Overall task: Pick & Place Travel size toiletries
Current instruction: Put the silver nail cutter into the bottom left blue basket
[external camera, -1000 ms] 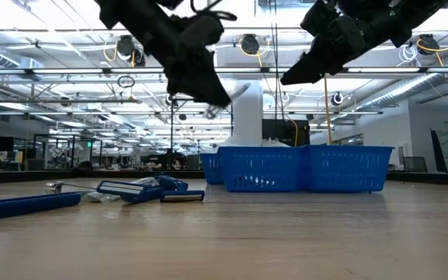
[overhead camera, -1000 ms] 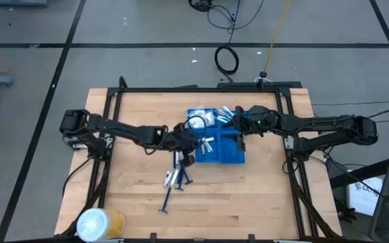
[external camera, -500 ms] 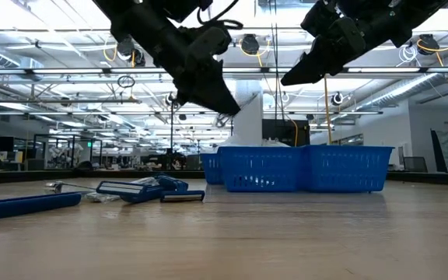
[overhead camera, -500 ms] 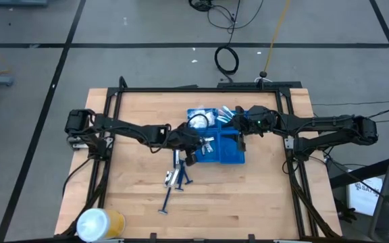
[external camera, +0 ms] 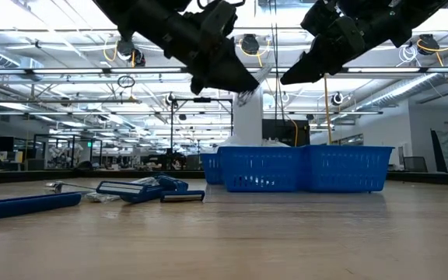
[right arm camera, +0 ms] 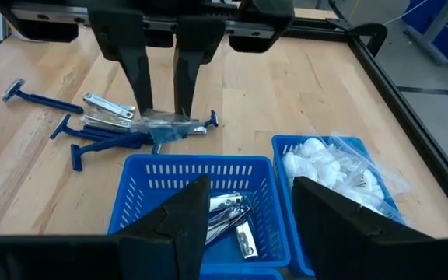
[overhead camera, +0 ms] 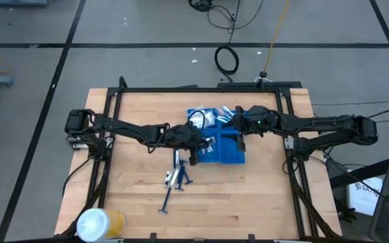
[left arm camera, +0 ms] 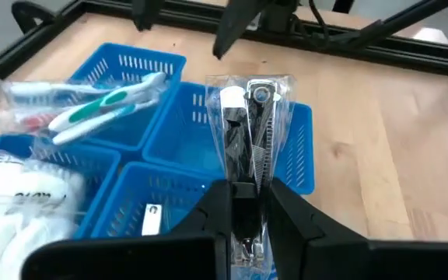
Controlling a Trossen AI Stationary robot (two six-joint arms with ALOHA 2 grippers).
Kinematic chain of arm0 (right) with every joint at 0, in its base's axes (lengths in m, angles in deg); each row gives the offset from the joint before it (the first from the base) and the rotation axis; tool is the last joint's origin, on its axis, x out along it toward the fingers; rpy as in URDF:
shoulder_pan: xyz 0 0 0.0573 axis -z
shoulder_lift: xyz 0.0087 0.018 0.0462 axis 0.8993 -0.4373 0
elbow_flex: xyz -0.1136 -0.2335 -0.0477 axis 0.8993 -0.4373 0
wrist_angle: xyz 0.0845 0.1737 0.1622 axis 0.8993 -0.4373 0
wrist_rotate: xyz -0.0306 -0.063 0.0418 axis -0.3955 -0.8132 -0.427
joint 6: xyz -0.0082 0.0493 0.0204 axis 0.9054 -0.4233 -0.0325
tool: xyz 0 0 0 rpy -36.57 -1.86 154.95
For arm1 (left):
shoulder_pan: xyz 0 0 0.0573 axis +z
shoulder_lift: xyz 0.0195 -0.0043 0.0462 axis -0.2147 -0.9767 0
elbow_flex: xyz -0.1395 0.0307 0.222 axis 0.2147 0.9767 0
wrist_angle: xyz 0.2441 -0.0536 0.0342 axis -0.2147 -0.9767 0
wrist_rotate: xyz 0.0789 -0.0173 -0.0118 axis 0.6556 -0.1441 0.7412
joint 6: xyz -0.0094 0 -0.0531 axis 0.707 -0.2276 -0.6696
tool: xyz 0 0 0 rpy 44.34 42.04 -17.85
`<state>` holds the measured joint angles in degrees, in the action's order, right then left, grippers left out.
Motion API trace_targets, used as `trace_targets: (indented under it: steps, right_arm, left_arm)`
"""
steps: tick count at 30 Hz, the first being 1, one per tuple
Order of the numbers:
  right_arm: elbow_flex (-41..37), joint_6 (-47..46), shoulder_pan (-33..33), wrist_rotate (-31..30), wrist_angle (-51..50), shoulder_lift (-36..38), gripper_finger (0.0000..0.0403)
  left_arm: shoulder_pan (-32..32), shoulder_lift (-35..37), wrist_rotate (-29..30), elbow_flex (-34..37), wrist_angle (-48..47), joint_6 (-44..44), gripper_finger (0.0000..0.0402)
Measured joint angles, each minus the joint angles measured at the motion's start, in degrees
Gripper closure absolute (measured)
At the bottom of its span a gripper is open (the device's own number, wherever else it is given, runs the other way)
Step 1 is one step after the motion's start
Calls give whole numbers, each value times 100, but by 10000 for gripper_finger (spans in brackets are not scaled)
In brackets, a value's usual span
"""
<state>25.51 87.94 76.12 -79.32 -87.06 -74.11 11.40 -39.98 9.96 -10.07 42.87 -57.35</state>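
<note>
Nail clippers in a clear packet [left arm camera: 249, 132] sit pinched in the left gripper [left arm camera: 246, 204], up in the air over the blue tray [overhead camera: 238, 159] near the middle of the tabletop. The right gripper [right arm camera: 245, 204] waits above the tray's far side with its jaws apart and nothing in them. The packet is slippery and only its end is held, so it could slide out or land in the wrong box. A second ago the left gripper was just short of the tray; now it is over the boxes. Blue razors [overhead camera: 178, 177] lie on the wood toward the near edge.
</note>
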Motion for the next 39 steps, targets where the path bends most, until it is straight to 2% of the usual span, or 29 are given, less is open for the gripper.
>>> trace_targets:
  steps: [2, 6, 9, 19, 27, 33, 39]
  right_arm:
    - [2, -11, 0, 0, 2, 0, 232]
    - [2, -13, 0, -2, 43, 0, 232]
    - [0, -13, 0, 0, 93, 0, 232]
    - [2, -13, 0, 0, 126, 0, 232]
    - [0, -15, 0, 15, 87, 0, 232]
    - [1, -11, 0, 14, 79, 0, 232]
    - [2, -11, 2, 15, 80, 0, 232]
  left_arm:
    - [31, 0, -22, 0, -105, -145, 363]
    - [232, 0, -16, 0, -406, -1180, 363]
    - [357, 0, -131, 0, -700, -1518, 363]
    - [350, -2, -308, -2, -744, -1325, 363]
    - [313, -421, -306, -11, -562, -1387, 348]
    - [280, -573, -308, -9, -444, -1423, 358]
    - [284, -590, -306, -9, -247, -1354, 315]
